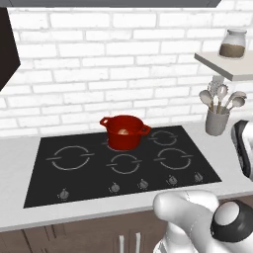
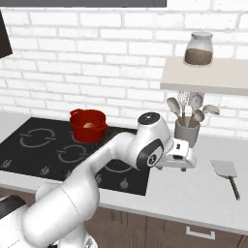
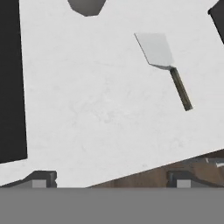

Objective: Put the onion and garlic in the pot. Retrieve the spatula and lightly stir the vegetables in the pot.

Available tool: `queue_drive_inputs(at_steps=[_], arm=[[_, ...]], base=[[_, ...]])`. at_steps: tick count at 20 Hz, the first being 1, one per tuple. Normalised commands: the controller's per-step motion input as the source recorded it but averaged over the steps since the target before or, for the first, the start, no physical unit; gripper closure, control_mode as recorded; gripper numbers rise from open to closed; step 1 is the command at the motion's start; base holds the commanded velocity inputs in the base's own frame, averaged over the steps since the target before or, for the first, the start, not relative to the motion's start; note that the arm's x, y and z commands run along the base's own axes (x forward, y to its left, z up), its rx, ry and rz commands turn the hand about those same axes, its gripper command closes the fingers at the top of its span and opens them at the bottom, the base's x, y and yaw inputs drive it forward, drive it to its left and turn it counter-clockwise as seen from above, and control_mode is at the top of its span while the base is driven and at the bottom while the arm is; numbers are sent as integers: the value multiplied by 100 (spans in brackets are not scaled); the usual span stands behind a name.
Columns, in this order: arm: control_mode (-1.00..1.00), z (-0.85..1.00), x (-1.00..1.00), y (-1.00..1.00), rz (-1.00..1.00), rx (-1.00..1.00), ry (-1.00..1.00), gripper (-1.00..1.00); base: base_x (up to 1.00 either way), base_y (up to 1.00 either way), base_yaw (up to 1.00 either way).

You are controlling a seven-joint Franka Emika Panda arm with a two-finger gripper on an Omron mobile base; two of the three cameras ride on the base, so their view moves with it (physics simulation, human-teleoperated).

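Observation:
The red pot (image 1: 122, 141) (image 2: 87, 130) stands on the black cooktop (image 1: 44, 188) (image 2: 19, 157), at its back middle. A tan onion (image 1: 123, 132) (image 2: 88, 125) lies inside it; whether garlic lies beside it I cannot tell. The spatula (image 2: 224, 169) (image 3: 156, 49) lies flat on the white counter right of the stove, its pale blade toward the wall and its dark handle toward the counter's front edge. My gripper (image 2: 178, 168) (image 3: 110, 178) hangs open over bare counter between the stove and the spatula, empty, with the spatula off to its right.
A grey utensil cup (image 1: 216, 123) (image 2: 187, 133) (image 3: 87, 5) with spoons and a whisk stands by the wall, just behind my hand. Above it a shelf (image 1: 232, 69) (image 2: 213, 80) carries a jar (image 1: 233, 44) (image 2: 199, 50). The counter's front edge (image 3: 144, 168) is close under the gripper.

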Motion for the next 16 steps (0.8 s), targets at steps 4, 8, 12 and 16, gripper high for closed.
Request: queue_drive_inputs(at_steps=[4,8,12,16], arm=[[-100,-10,12,-100,-15,12,13,-100],[-100,-31,11,-100,-5,13,8,-100],[-100,-76,4,-100,1,1,2,-100],[-100,-70,-11,-97,18,-3,-7,-100]], base=[[0,0,0],[0,0,0],[0,0,0],[0,0,0]])
